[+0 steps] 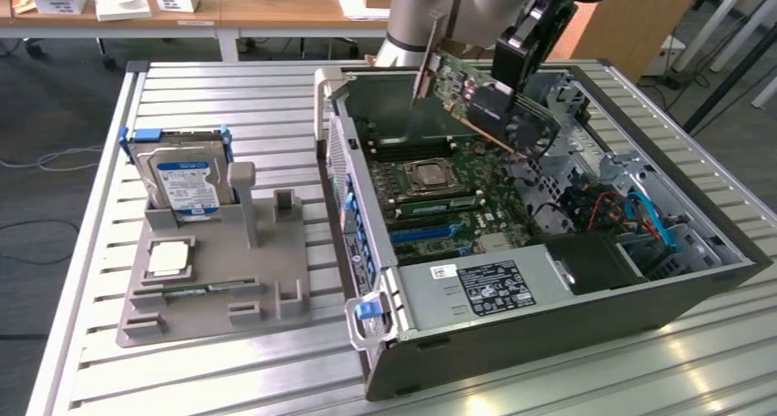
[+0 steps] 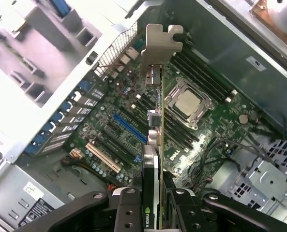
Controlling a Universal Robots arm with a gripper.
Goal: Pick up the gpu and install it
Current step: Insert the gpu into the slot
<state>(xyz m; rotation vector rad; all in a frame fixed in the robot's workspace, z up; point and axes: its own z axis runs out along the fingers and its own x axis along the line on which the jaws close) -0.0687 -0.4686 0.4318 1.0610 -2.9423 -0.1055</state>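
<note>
Gripper: jaws drawn partway in and pinching the gpu near the middle of its upper long edge, a finger on each face; seen above the case's far end in the exterior view.
Gpu: held in the air over the open case, edge-on to the wrist camera, metal bracket end pointing away from the gripper. In the exterior view it hangs tilted above the case's far half, clear of the board, green face and dark cooler showing.
Board: lies flat inside the case, under the gpu.
Socket: on the board inside the case, square and silver, just beside the gpu's line in the wrist view.
Blue slot: on the board inside the case, unfilled, near the gpu's lower edge but apart from it.
PSU: at the case's near end, label up.
Holder: grey, on the table, just beside the case on the exterior view's left.
Hard drive: upright in the holder's far end, well apart from the case.
</note>
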